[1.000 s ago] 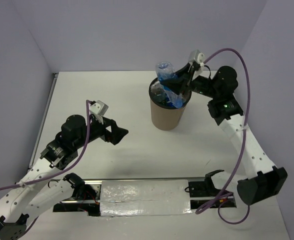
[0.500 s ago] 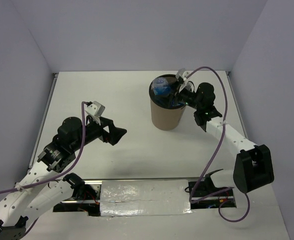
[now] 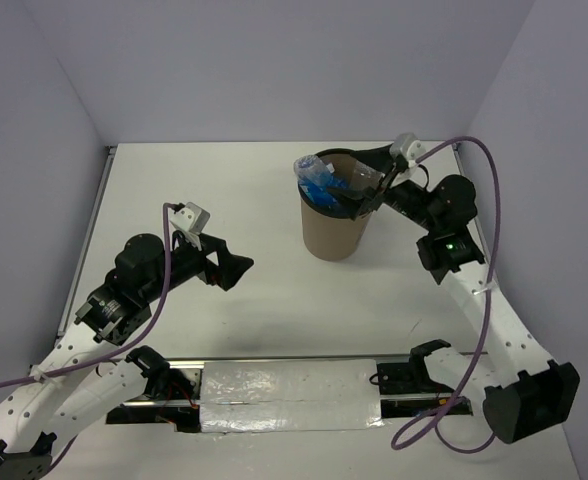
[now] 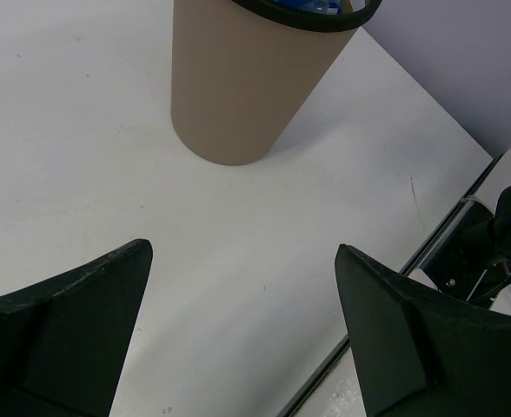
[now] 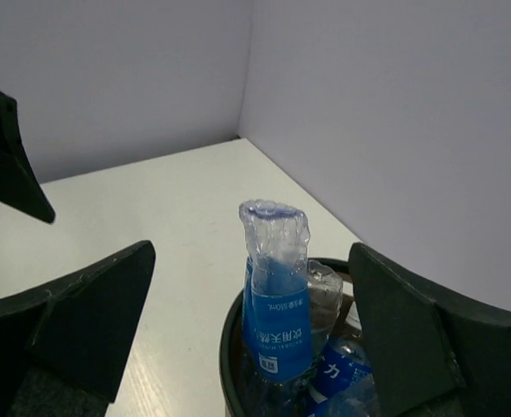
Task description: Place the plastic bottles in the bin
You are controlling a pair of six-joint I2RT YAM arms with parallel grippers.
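The brown bin (image 3: 332, 228) with a black rim stands at the back centre of the table. Clear plastic bottles with blue labels are inside it. One bottle (image 3: 308, 178) stands bottom-up against the left rim and pokes out above it; in the right wrist view this bottle (image 5: 275, 300) rises between my open fingers, touching neither. Other bottles (image 5: 338, 369) lie lower in the bin. My right gripper (image 3: 338, 180) hovers open over the bin's mouth. My left gripper (image 3: 239, 272) is open and empty above bare table, well left of the bin (image 4: 238, 87).
Lilac walls close the table at the back and both sides. A black rail (image 4: 438, 243) and a foil-covered strip (image 3: 289, 395) run along the near edge between the arm bases.
My right gripper has gone from shut on a bottle to open. The bottle now stands in the bin, released. The right wrist drew back slightly rightward. The left arm barely moved.
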